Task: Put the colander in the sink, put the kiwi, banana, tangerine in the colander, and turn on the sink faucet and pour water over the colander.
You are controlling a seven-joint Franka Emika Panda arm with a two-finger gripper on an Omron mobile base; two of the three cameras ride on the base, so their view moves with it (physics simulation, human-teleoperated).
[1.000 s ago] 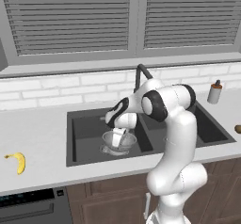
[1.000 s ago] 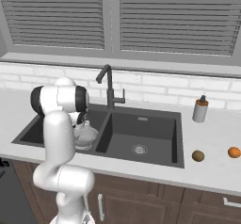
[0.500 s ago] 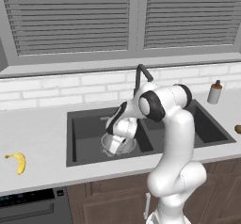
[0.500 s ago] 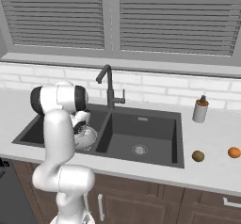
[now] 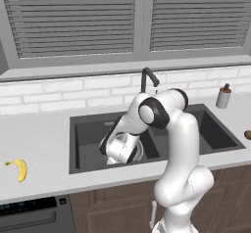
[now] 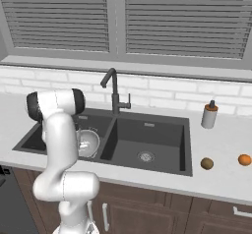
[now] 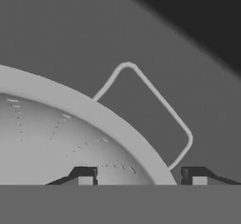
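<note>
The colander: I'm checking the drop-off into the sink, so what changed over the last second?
The gripper lowered the colander into the left basin of the sink and its jaws spread, now straddling the rim apart, letting go. The banana, kiwi and tangerine stayed on the counter.

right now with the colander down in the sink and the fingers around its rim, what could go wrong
1. The gripper straddles the colander rim beside its handle, one fingertip inside the bowl, so lifting away carelessly could snag and tip it in the sink.
2. The banana lies far left while the kiwi and tangerine lie far right, near the counter edge; round fruit could roll off if nudged.
</note>
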